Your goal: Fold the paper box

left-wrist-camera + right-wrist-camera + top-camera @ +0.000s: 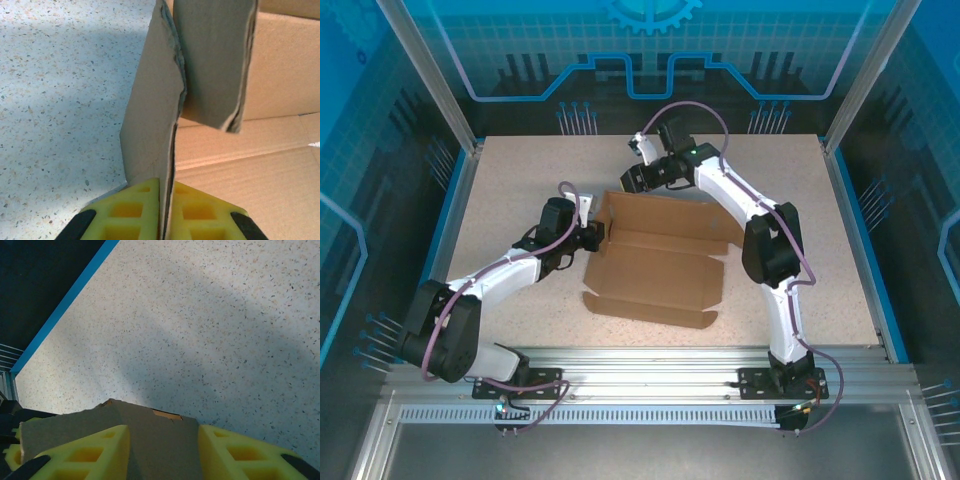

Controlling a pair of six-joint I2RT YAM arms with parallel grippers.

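On table (500, 210), left tool pinches paper box (660, 275) flap.

A robot lab cell, this: speckled table (520, 190) edged in blue, fenced by aluminium posts (425, 70) and clear panels (650, 45) printed with blue circuit and gear graphics, with two arms bolted to a slotted rail (650, 385).

Both arms have white link shells joined by bulky black joint housings, and each sits on a black base plate bolted to a ribbed aluminium rail (650, 385) at the near edge of the bench. A purple cable loops along each arm. The left end effector (165, 210) and the right end effector (162, 452) carry yellow fingers with moulded square pockets and black backing.
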